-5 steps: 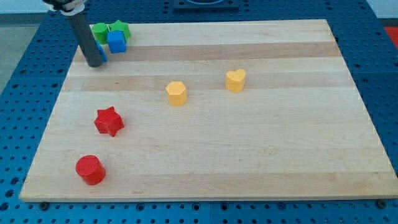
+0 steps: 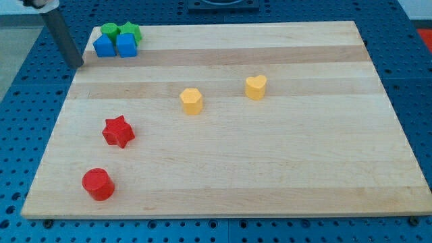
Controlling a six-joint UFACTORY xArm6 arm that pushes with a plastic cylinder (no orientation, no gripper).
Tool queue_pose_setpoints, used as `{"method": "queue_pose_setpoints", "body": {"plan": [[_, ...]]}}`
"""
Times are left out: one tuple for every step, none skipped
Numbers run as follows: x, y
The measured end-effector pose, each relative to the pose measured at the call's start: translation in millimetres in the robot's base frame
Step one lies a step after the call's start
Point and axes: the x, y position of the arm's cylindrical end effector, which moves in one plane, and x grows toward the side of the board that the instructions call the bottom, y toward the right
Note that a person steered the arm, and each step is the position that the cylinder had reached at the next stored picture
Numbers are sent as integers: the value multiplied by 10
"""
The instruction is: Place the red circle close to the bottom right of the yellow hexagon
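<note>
A: Eight blocks sit on the worktop (image 2: pixel 270 169). Where is the red circle (image 2: pixel 98 183)?

B: Far down at about eight o'clock from the board's centre, near the view's bottom-left corner. The red star (image 2: pixel 118 131) stands near it, at roughly one o'clock from it.

A: And the yellow hexagon (image 2: pixel 192 101)?

B: Near the middle, well apart from the red circle, which lies at about eight o'clock from it. The yellow heart (image 2: pixel 255 87) is near the hexagon, at two o'clock.

A: My tip (image 2: pixel 75 65)?

B: At the board's left edge near the view's top-left, at about eight o'clock from a cluster: two blue blocks (image 2: pixel 115 46) in front, two green blocks (image 2: pixel 119 30) behind. It is near the left blue one, not touching.

A: Any jaws?

B: None show; the arm ends in a plain rod.
</note>
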Motion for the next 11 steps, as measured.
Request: {"method": "queue_pose_setpoints", "body": {"plan": [[126,3],[448,2],[936,2],[1542,3],[2121,150],[2474,508],[2782,759],[2946,1069],[2762,1261],[2486,1403],[2398,1814]]}}
